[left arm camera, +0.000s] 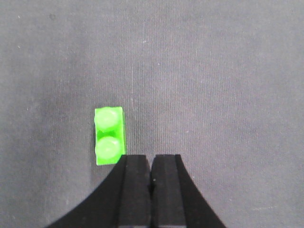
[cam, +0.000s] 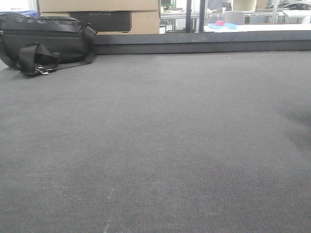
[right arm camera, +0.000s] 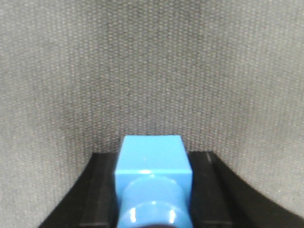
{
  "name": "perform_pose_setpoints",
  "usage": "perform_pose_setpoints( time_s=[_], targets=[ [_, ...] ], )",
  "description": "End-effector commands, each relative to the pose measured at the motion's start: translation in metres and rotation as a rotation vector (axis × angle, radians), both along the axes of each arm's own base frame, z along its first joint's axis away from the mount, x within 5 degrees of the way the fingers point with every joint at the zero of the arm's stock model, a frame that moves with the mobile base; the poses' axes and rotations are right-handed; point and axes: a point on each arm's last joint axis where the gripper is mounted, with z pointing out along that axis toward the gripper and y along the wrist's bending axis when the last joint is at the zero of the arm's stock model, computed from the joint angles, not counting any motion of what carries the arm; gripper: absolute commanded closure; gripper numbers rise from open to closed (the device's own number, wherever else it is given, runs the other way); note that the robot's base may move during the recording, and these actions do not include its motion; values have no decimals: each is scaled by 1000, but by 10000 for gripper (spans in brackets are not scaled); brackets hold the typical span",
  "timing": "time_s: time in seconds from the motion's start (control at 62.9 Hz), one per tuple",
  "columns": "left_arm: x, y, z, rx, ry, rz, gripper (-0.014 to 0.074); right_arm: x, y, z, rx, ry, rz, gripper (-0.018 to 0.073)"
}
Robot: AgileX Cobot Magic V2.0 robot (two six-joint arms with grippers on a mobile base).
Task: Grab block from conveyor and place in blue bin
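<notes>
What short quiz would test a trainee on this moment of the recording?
1. True or false: the left gripper is gripping the small green two-stud plastic block.
2. The right gripper holds a plastic block coloured: A red, B light blue, C yellow.
3. Fill in: in the front view, the black fabric bag lies at the far ____ of the grey textured surface.

Key: 1 false, it lies beside the shut fingers; 2 B; 3 left.

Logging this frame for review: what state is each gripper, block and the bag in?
Left gripper: shut, empty.
Right gripper: shut on the blue block.
Green block: free on the grey surface, studs up.
Black bag: lying down, appears closed.
</notes>
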Motion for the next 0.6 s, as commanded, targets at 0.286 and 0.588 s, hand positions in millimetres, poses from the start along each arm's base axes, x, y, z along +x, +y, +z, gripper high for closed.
perform_pose_setpoints(
  time_s=[0.286, 0.588],
  targets=[
    [37, 3, -49, 8, 258, 35, 707, 5, 2, 3, 40, -41, -21, 721],
    [65, 4, -68, 23, 272, 31, 582, 5, 2, 3, 40, -43, -22, 721]
  ],
)
